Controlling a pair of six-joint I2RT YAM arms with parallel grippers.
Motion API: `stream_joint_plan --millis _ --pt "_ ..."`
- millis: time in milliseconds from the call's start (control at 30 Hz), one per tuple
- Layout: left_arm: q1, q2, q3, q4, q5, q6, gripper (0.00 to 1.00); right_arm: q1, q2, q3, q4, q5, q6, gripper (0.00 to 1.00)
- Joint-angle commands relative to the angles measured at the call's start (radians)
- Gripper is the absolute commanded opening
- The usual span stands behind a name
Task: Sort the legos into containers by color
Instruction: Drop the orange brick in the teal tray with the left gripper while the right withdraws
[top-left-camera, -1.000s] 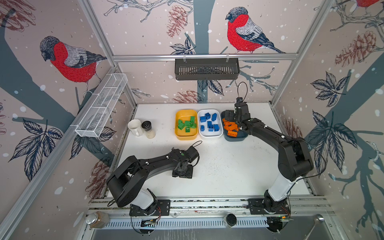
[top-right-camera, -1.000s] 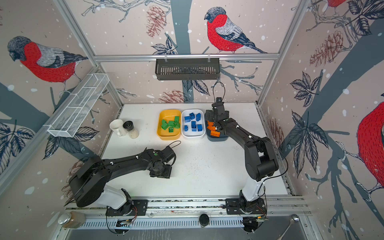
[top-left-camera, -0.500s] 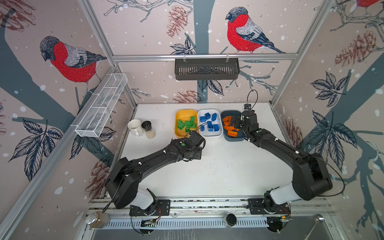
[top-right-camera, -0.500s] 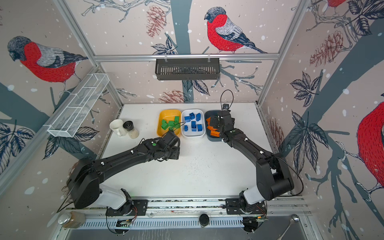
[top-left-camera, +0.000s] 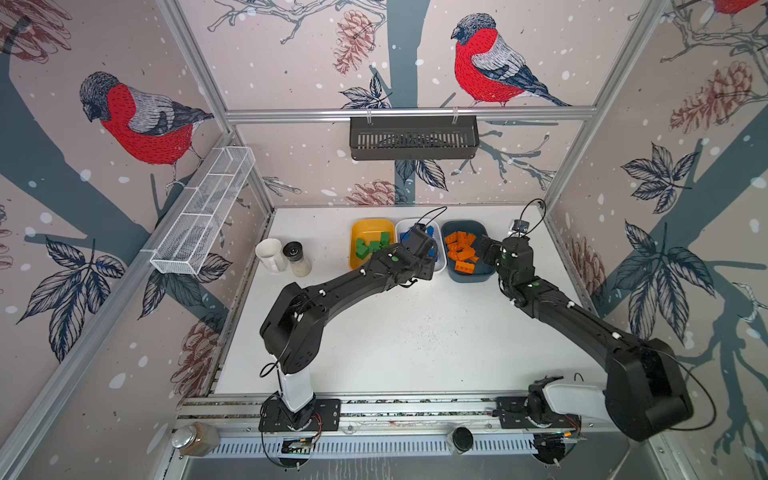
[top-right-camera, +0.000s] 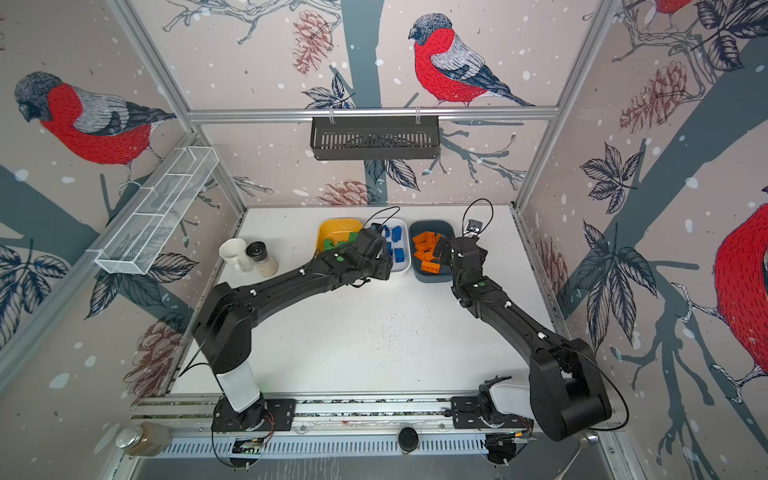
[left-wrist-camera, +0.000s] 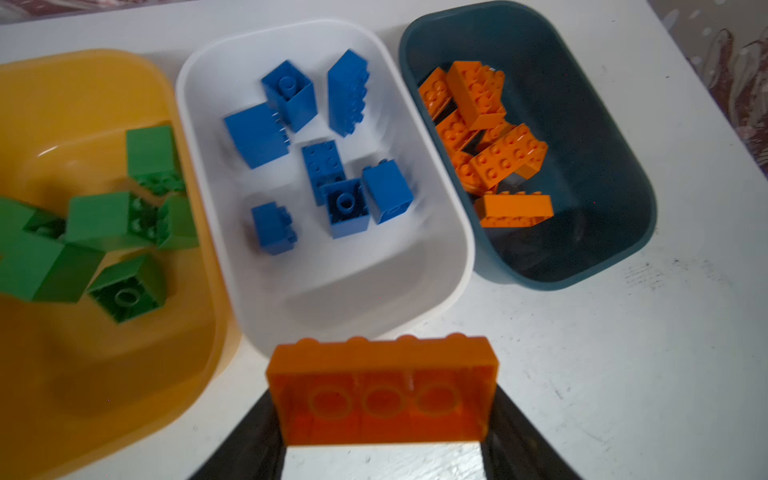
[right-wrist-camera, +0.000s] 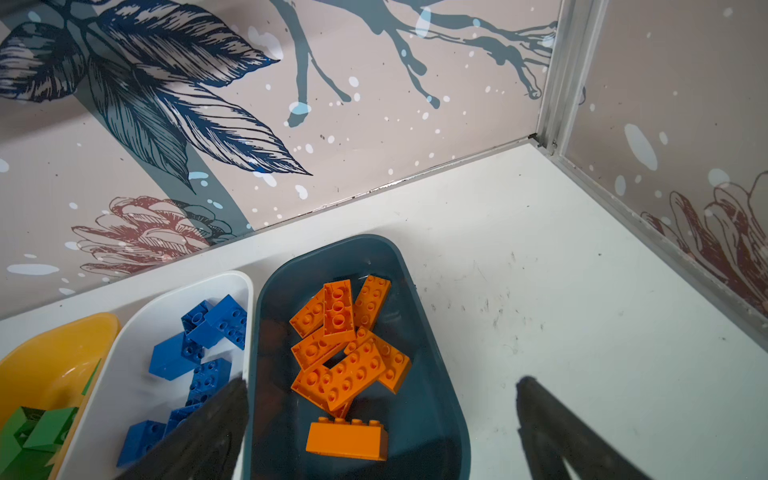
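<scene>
right now the left fingers (left-wrist-camera: 249, 440) pinch an orange brick (left-wrist-camera: 382, 390) by the white tub (left-wrist-camera: 332, 299) of blue bricks (left-wrist-camera: 324, 166) — dropped early it could missort, or clip the spread, empty right fingers (right-wrist-camera: 552, 428) at the teal tub (left-wrist-camera: 602, 232).

We are looking into a booth whose walls (top-left-camera: 291, 174) are wearing pale pink wallpaper with red-breasted bullfinches (top-left-camera: 486, 66), pine cones and dark leaves, all framed by aluminium bars (top-left-camera: 407, 113). A black slotted basket (top-left-camera: 413, 139) is hanging from the back bar above the far edge of the white tabletop (top-left-camera: 415, 340), and a white wire mesh basket (top-left-camera: 203, 216) is hanging above its left edge. The surface is showing small dark specks and scuffs under even light.
</scene>
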Motion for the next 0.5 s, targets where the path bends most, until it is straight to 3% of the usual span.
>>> stream_joint_plan --millis 0,133,467 --pt "0.002 0.074 0.055 0.179 0.072 0.080 0.56 -0.019 -0.020 -0.012 0.016 -0.007 0.002 1.00" --pt "0.007 0.189 0.139 0.322 0.110 0.122 0.56 -0.051 -0.085 -0.012 -0.064 -0.015 -0.055 1.00" --pt "0.018 0.501 0.508 0.352 0.163 0.170 0.58 -0.154 -0.220 -0.090 -0.084 -0.048 -0.066 0.99"
